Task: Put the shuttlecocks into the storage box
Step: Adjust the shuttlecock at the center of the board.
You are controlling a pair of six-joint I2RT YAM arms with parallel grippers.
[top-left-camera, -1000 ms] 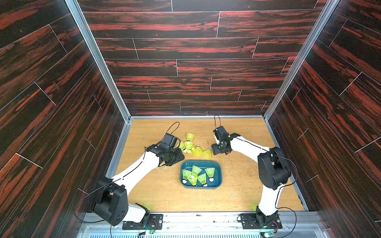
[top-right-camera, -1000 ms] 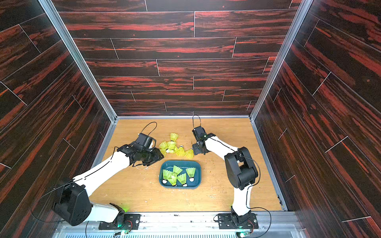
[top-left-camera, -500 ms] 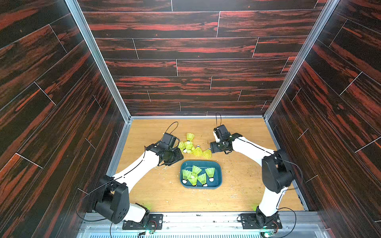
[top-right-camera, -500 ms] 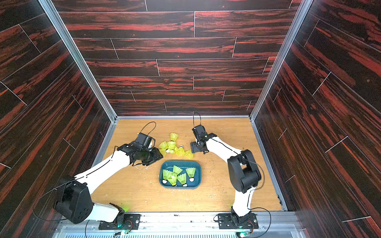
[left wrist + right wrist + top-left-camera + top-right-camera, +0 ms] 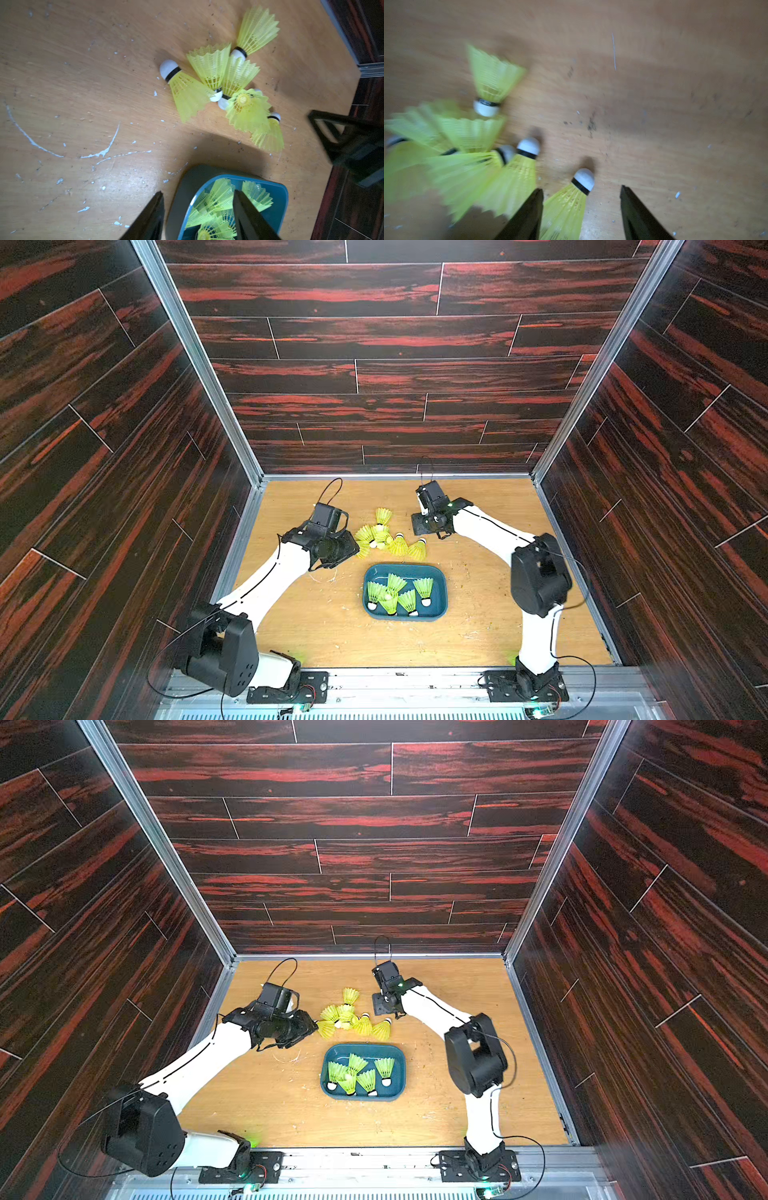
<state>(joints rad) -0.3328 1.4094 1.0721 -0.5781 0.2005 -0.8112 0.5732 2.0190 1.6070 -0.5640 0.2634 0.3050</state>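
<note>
Five shuttlecocks (image 5: 395, 593) lie in the box (image 5: 441, 608). A heap (image 5: 382, 536) of more lies on the bench (image 5: 316, 626), just behind the box. The left hand (image 5: 197, 191) is partly open and holds nothing. The right hand (image 5: 581, 187) is open, raised by the heap. Nothing lies between its fingers.

You've both top views high over the counter's (image 5: 324, 630) near edge, looking down-forward; wrist cams close, both sharing the loose shuttlecocks (image 5: 209, 64).
</note>
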